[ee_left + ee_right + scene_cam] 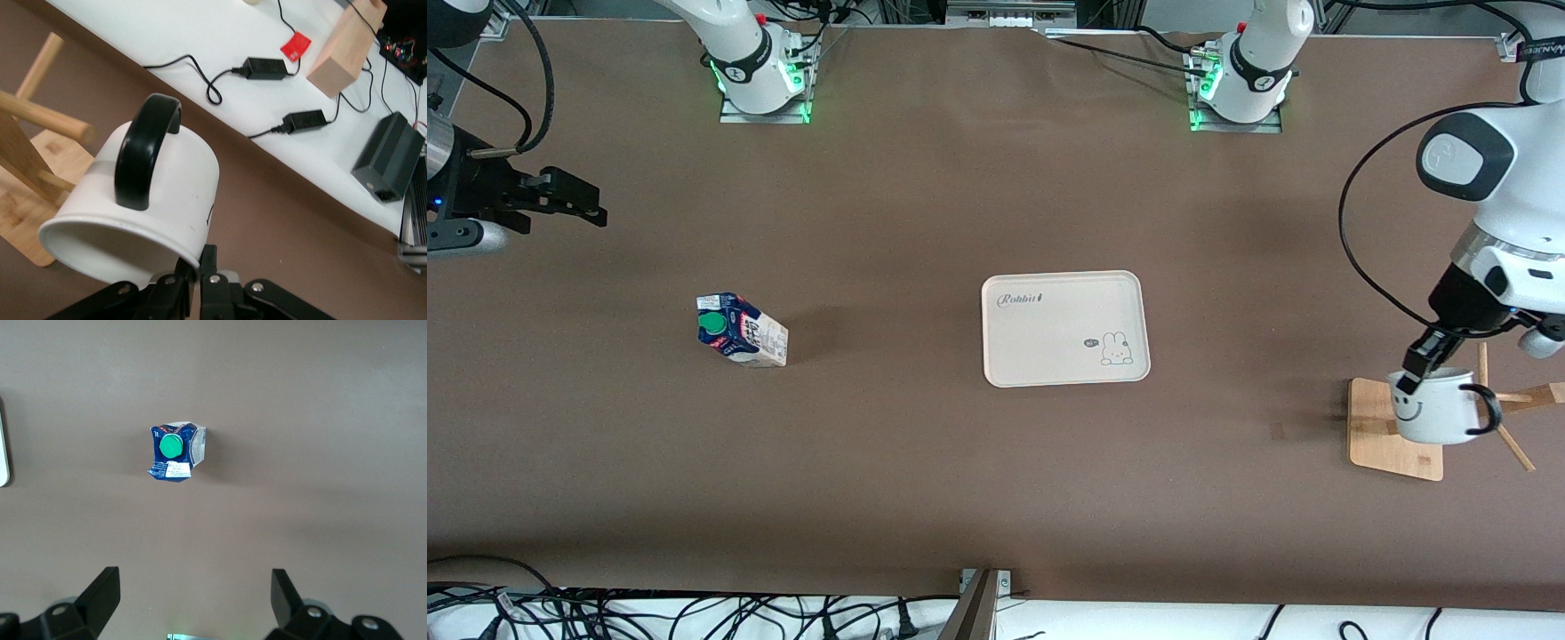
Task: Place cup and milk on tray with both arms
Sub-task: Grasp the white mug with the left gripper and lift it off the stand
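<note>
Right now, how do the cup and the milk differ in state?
The cup is gripped at its rim by the shut left gripper over the wooden rack; the milk stands untouched on the table. The open right gripper waits away from the milk. Neither is on the tray.

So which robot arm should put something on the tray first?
Probably the left: the left gripper is already shut on the rim of the white smiley mug. The right gripper hangs open, holding nothing, with the blue-and-white milk carton untouched.
</note>
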